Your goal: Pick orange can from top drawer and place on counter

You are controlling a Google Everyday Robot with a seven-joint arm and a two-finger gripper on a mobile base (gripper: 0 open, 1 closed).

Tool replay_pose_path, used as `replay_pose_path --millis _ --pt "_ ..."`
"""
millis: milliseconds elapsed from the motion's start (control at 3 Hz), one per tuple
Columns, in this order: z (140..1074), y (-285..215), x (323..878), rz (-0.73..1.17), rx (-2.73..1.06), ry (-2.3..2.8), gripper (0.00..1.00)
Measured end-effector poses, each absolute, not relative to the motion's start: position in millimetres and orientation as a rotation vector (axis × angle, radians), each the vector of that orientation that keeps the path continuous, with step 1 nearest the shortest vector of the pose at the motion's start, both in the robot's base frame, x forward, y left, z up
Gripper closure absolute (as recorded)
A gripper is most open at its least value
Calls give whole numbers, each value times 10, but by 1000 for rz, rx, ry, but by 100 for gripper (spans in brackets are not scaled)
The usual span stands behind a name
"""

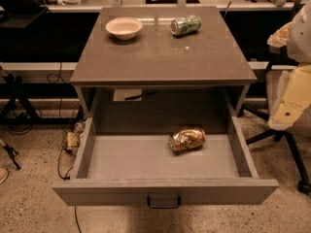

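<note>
At the left, cables (68, 144) hang beside the cabinet and go down to the floor; on the counter (160, 57) 1 pale bowl (124, 27) stands near the back left. The top drawer (131, 161) is pulled wide open, with its handle (164, 201) at the front centre; the orange can (187, 139) lies on its side inside, right of the middle and toward the back, apart from the walls. On the counter above lies 1 green can (185, 25), also on its side; it is not the one to take.

For the step in hand, I think the tool should come down into the drawer from the front and close across the round body of the orange can, not along its length, because a lying can rolls easily; the counter edge above the drawer's back leaves less room there.

At the right edge, pale shapes (291, 96), perhaps the arm, are cut off; the tool is among them, and it is open.
</note>
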State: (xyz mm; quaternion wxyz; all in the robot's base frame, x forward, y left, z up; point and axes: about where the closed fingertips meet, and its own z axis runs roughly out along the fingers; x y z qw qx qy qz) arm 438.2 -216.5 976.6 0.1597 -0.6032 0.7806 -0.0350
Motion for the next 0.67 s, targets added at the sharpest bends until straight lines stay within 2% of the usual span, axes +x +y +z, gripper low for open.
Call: replay_pose_path --millis 667 --pt "9693 -2182 4443 -76 -1720 2207 0"
